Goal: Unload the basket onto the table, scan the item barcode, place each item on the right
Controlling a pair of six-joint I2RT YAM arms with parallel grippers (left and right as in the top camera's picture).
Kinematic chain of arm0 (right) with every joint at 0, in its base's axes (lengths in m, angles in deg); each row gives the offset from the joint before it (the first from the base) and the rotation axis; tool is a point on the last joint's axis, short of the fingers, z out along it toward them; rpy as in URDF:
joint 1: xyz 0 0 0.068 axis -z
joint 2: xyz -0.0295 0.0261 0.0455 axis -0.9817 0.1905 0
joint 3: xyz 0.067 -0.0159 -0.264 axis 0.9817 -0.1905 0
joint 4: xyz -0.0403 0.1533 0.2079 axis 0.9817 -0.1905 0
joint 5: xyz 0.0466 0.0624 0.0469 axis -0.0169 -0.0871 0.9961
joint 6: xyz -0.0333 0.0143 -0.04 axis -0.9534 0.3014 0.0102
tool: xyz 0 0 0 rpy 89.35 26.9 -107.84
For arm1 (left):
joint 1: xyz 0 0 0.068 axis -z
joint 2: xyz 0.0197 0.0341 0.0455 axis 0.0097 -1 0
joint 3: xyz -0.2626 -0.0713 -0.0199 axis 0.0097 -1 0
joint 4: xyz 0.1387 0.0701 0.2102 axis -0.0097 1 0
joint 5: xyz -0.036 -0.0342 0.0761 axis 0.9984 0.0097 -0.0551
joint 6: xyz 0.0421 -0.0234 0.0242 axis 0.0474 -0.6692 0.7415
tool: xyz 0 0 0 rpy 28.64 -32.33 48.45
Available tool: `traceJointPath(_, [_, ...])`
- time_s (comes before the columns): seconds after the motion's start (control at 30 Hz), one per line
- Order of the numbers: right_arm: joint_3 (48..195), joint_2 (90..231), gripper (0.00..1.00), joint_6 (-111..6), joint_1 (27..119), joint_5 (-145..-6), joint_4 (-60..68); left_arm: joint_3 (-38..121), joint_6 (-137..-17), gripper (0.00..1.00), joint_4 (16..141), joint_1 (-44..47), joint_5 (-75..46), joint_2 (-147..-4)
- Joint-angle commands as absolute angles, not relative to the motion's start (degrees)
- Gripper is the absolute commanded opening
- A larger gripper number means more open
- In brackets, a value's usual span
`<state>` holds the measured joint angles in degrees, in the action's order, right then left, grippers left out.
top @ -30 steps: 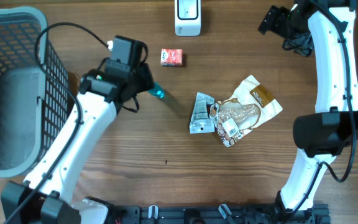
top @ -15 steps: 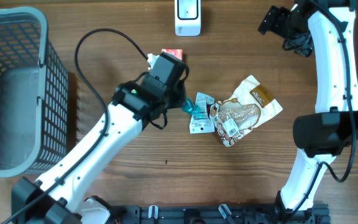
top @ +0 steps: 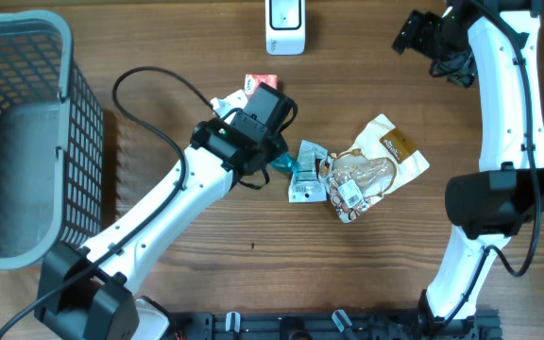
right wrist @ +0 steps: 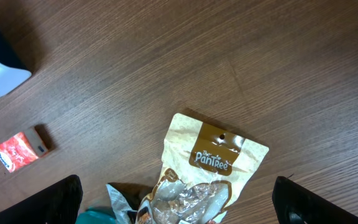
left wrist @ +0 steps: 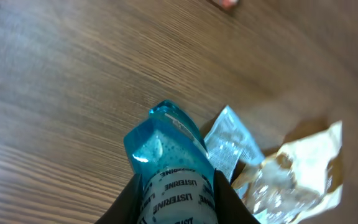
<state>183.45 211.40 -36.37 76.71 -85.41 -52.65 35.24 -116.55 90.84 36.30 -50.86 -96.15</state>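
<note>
Left wrist view: left gripper (left wrist: 178, 200) is closed narrow on the blue bottle (left wrist: 166, 155), whose end sticks out past the fingers and hangs just above the table, right beside the silver packet (left wrist: 229, 146). Right gripper (right wrist: 176, 186) is spread wide, holds nothing, and sits up at the far right, well apart from the items. Risks: the bottle is smooth and only pinched by two fingers, so it may twist or slip on a fast swing. It hangs low, so it can clip the packet or the bag (top: 381, 156) and drag the pile. No barcode shows on the bottle in any view, so it may reach the scanner (top: 285, 26) facing the wrong way and fail to read. The red box (top: 251, 83) lies between the arm and the scanner, so a low pass could knock it. Text: "LISTERINE" on the bottle and "Pantree" on the bag. The bag's white sticker and the box print are too small to read.
</note>
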Motion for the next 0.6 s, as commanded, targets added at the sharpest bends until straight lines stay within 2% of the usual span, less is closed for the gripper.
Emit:
traceJointPath(0.0, [182.9,209.9,0.98,-36.9,76.6,-86.6,-52.8,35.5,-131.1,0.18,90.9,36.5,-53.5,-97.5])
traceJointPath(0.1, [182.9,209.9,0.98,-36.9,76.6,-86.6,-52.7,35.5,-133.5,0.2,90.1,36.5,-53.5,-97.5])
traceJointPath(0.3, [182.9,209.9,0.98,-36.7,76.6,-86.4,-52.7,35.5,-133.5,0.33,88.5,36.5,-53.5,-97.5])
traceJointPath(0.57, [182.9,209.9,0.98,-36.7,76.6,-86.4,-52.5,35.5,-131.3,0.34,88.5,36.5,-53.5,-97.5])
